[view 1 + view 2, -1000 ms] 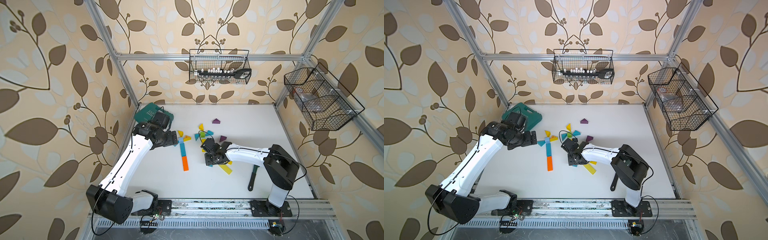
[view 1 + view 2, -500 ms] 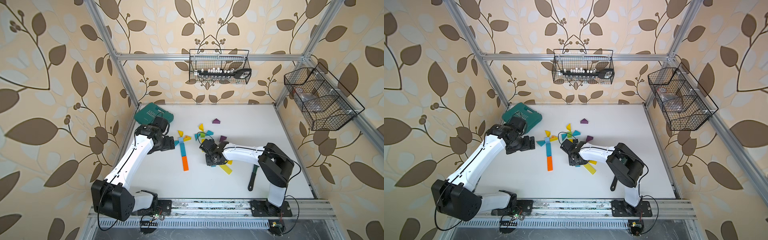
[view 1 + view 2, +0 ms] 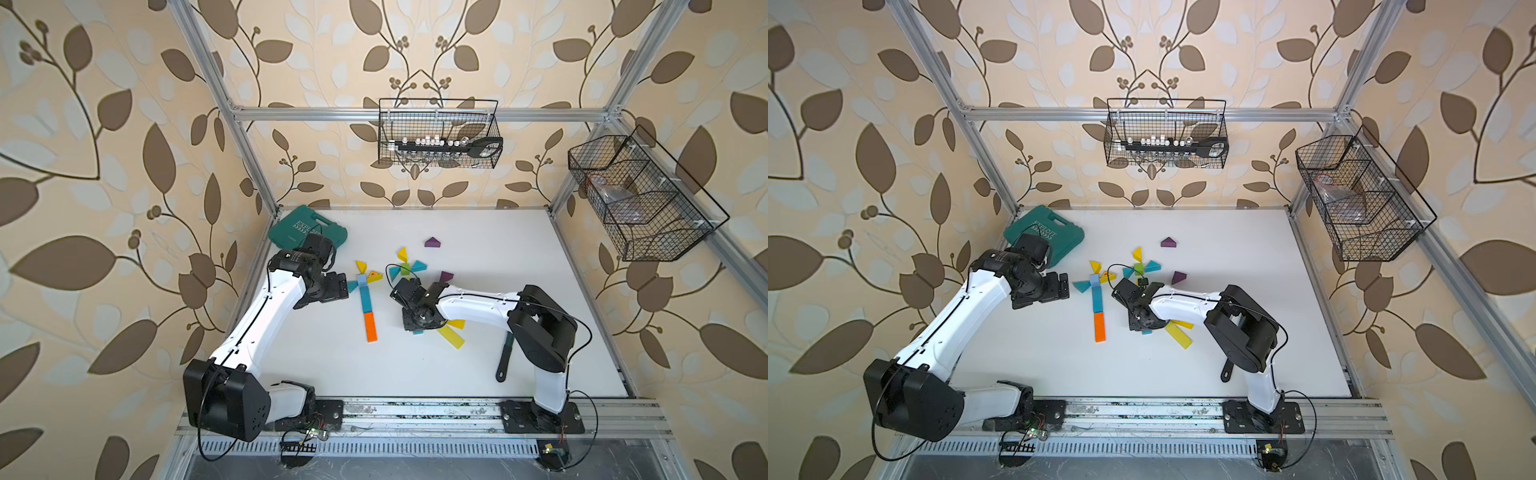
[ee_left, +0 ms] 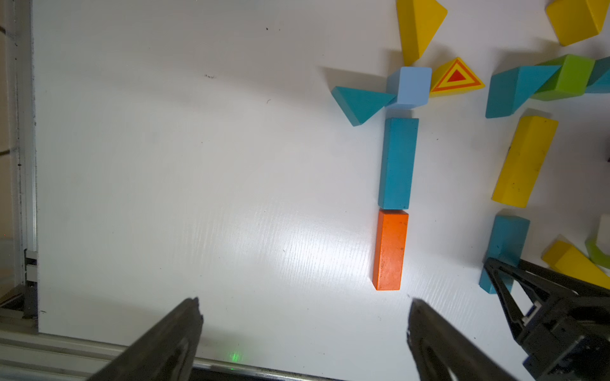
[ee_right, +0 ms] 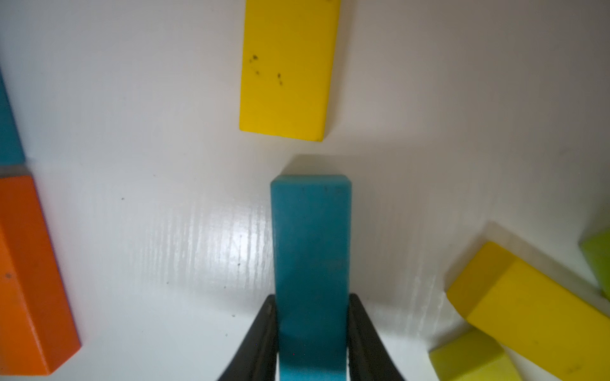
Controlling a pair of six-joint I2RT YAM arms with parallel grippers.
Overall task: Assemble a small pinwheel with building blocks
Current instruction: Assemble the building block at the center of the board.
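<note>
Wallpapered wall (image 3: 316, 50): basket (image 3: 469, 124) with socket rack (image 3: 432, 145)

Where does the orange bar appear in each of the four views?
Top view: orange bar, middle of the white table.
Top view: the same spot.
Left wrist: seen whole.
Right wrist: cut off at the picture's edge.
Shared landmark: the teal bar end to end with it.
</note>
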